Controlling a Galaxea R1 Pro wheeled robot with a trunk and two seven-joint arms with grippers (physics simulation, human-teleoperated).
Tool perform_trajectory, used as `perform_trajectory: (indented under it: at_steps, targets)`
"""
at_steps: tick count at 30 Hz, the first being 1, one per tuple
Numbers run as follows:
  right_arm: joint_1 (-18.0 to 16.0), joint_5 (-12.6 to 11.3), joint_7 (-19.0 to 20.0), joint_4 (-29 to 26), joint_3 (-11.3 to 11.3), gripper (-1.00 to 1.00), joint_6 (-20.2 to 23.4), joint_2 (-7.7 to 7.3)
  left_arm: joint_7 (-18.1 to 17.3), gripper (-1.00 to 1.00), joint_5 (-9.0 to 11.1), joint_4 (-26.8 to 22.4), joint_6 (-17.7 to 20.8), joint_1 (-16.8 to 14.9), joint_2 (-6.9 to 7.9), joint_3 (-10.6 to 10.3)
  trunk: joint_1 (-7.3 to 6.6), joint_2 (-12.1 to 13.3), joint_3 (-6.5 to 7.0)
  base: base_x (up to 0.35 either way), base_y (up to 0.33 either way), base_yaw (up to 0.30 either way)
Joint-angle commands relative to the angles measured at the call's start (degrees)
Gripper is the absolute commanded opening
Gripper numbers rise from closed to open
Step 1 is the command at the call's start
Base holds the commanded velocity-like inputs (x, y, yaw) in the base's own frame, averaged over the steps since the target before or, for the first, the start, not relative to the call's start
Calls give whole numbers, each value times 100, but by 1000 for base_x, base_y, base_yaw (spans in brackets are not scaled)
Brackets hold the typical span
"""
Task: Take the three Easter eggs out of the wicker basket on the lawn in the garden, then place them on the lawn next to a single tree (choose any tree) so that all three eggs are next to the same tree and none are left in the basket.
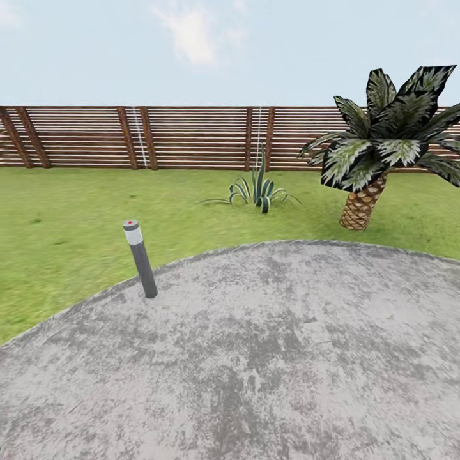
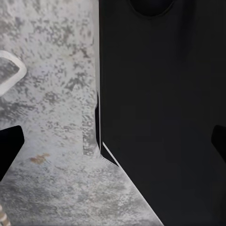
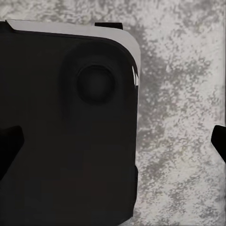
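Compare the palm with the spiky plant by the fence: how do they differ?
The palm with the scaly brown trunk stands taller; the low spiky green plant has no trunk, and its leaves fan up from the grass. The palm's fronds are broad and mottled, the plant's narrow and pointed. Both grow on the green lawn before the wooden slatted fence.

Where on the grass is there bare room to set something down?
Widest free patch: the lawn between the fence and the bollard light. A narrower strip lies between the spiky plant and the palm. It is crowded right around those two.
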Motion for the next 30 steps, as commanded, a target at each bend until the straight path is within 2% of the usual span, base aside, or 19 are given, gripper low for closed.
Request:
perform_trajectory:
  at_steps: [1,13,30]
  targets:
    - [-2,1,-3,4,3,100,-19,4,-3,100,7,1,-3,-3,0,3,3,-2,-5,328,0,245]
    - [-2,1,-3,7,3,100,-21,11,-3,100,7,-9,-3,-3,0,3,3,-2,-5,300,0,286]
    - [-2,1,-3,10,3,100,-21,12,-3,100,7,-25,-9,-3,0,3,3,-2,-5,16,0,291]
